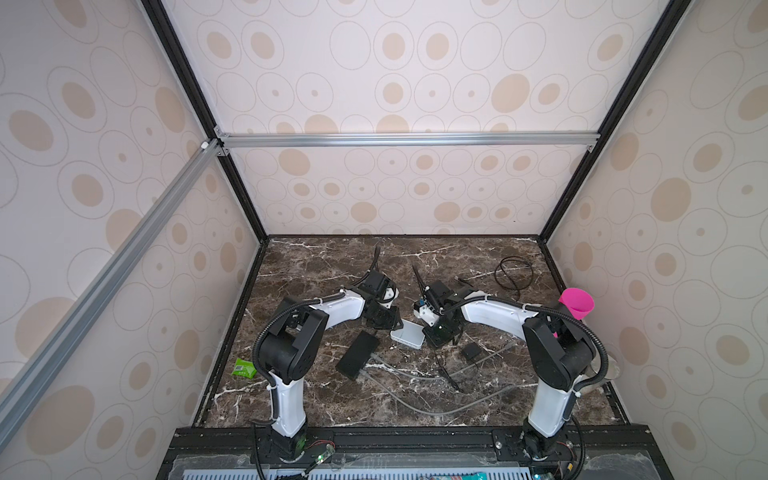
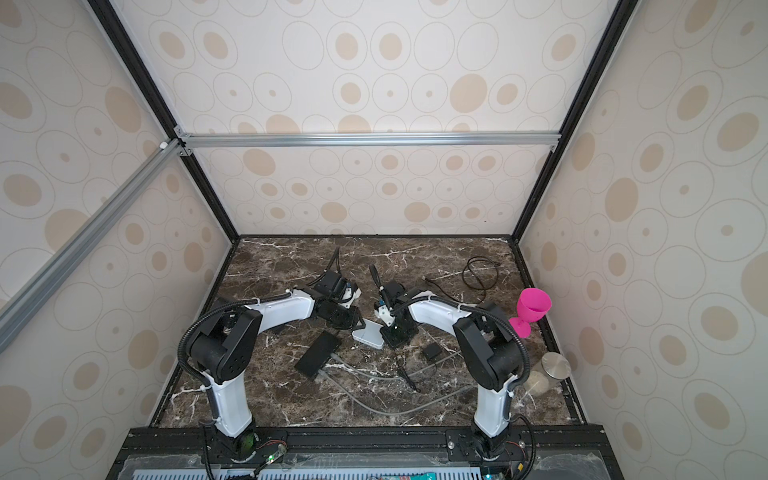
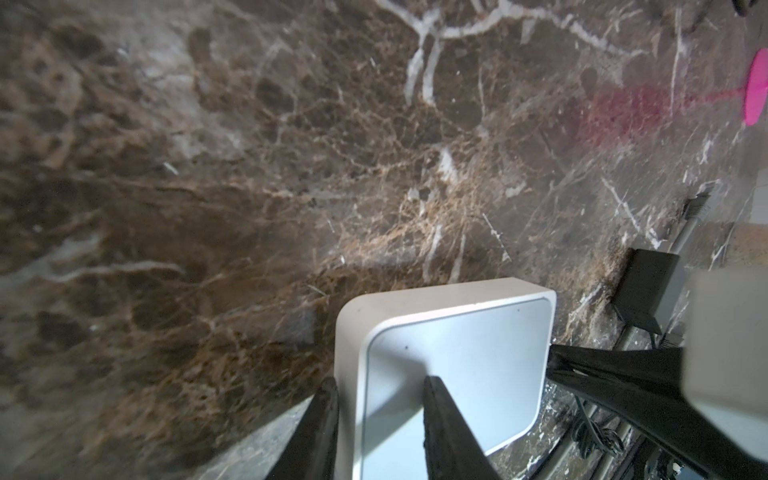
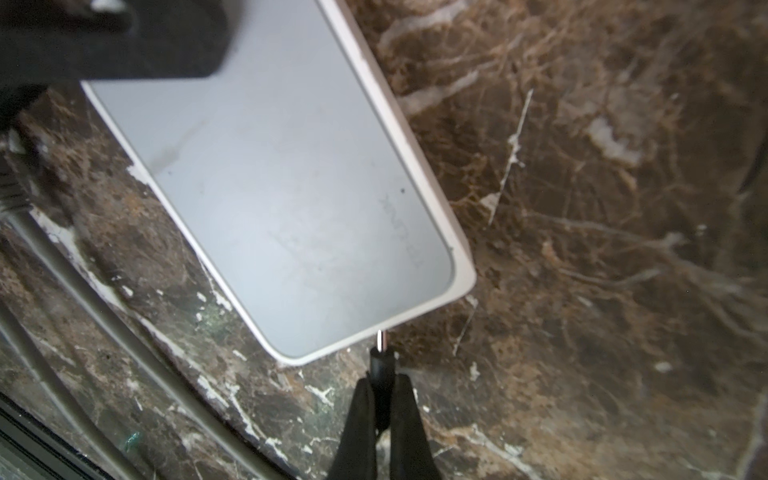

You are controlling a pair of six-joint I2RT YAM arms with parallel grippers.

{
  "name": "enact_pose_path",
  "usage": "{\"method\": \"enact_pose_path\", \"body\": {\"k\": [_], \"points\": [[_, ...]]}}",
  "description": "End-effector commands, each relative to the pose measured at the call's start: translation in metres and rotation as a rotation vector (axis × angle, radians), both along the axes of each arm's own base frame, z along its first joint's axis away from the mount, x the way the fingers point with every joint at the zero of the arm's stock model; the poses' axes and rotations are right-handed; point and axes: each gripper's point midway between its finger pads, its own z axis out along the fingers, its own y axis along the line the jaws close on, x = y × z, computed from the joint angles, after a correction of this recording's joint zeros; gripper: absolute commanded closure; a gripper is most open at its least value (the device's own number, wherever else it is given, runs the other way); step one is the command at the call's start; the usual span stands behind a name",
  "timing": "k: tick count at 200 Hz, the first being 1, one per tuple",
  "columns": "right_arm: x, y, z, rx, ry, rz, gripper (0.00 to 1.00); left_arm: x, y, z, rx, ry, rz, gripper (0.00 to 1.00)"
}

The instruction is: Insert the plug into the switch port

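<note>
The switch (image 1: 409, 334) (image 2: 370, 333) is a flat white box lying on the marble table between my two arms. My left gripper (image 3: 380, 382) (image 1: 392, 322) is shut on the switch (image 3: 453, 374), one finger against its side wall and the other pressed on its top face. My right gripper (image 4: 381, 380) (image 1: 436, 338) is shut on the plug (image 4: 380, 357), a thin black barrel with a metal tip. That tip touches the short end of the switch (image 4: 291, 187) near its middle. The port itself is hidden.
A black box (image 1: 357, 355) with grey cables (image 1: 415, 376) lies in front of the switch. A small black adapter (image 1: 471, 352) sits to the right. A coiled black cable (image 1: 515, 272), a pink goblet (image 1: 575, 303), a metal-lidded jar (image 2: 555, 365) and a green packet (image 1: 243, 368) lie around the edges.
</note>
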Motion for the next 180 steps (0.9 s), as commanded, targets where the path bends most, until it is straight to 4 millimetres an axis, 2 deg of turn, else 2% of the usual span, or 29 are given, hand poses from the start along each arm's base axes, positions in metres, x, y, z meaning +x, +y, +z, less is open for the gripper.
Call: {"method": "enact_pose_path", "body": {"k": [1, 32, 67, 99, 139, 180], "points": [[-0.004, 0.010, -0.002, 0.036, 0.014, 0.045, 1.00, -0.004, 0.002, -0.012, 0.059, 0.020, -0.024, 0.66], [-0.006, 0.016, -0.002, 0.077, 0.010, 0.071, 1.00, -0.006, -0.003, -0.015, 0.057, 0.027, -0.035, 0.66], [-0.002, 0.020, 0.007, 0.116, -0.039, 0.082, 1.00, -0.009, -0.006, -0.019, 0.061, 0.034, -0.051, 0.66], [0.006, 0.018, 0.006, 0.099, -0.075, 0.067, 1.00, -0.013, -0.009, -0.025, 0.062, 0.042, -0.071, 0.66], [0.018, 0.011, 0.006, 0.053, -0.129, 0.049, 1.00, -0.018, -0.004, -0.036, 0.085, 0.056, -0.072, 0.66], [0.010, 0.023, 0.011, 0.127, -0.103, 0.089, 1.00, -0.018, -0.002, -0.039, 0.094, 0.058, -0.071, 0.66]]}}
